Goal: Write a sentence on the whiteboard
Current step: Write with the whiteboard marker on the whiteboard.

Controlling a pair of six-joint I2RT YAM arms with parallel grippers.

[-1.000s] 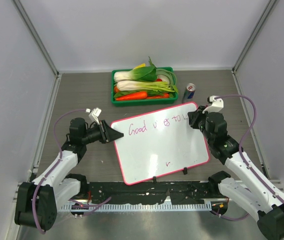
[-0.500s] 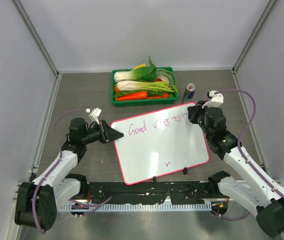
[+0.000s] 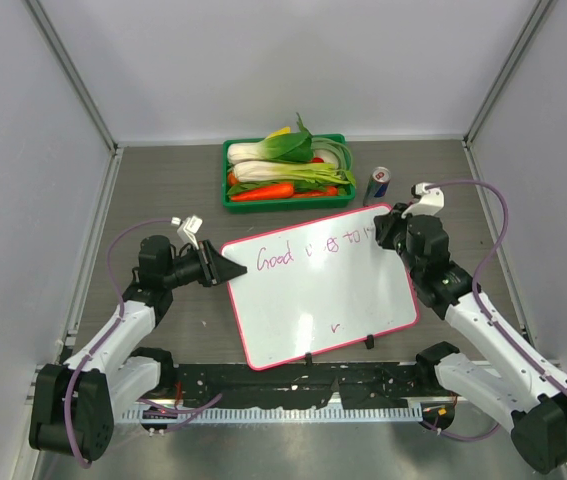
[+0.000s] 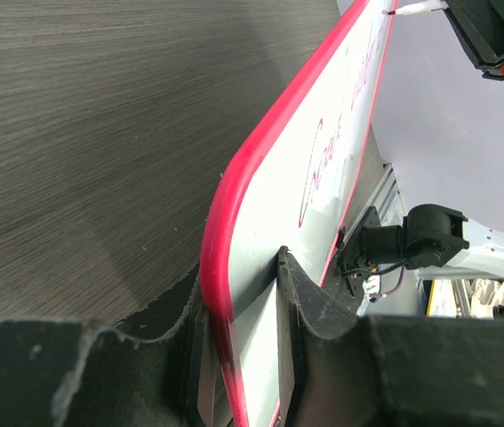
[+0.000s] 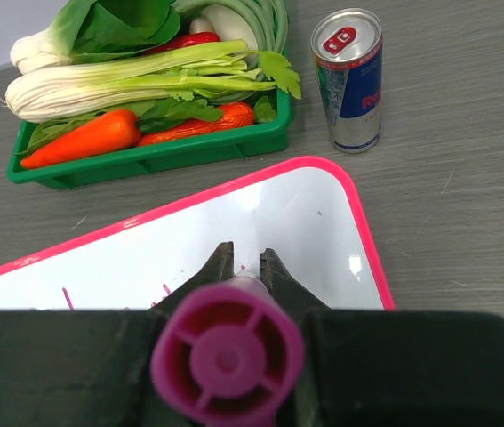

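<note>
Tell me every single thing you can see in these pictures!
whiteboard: one, white with a pink frame, middle of the table
sentence: one line, purple, along the whiteboard's top, starting "Good"
tick mark: one, purple, low on the whiteboard
clips: two, black, whiteboard's near edge
tray: one, green, behind the whiteboard
vegetables: several, green, white, orange and red, in the tray
can: one, blue and silver, right of the tray
table: one, dark grey
marker: one, magenta, in the right arm's jaws
left arm: one, white and black, jaws clamped on the whiteboard's left edge
right arm: one, white and black, at the whiteboard's top right corner
</note>
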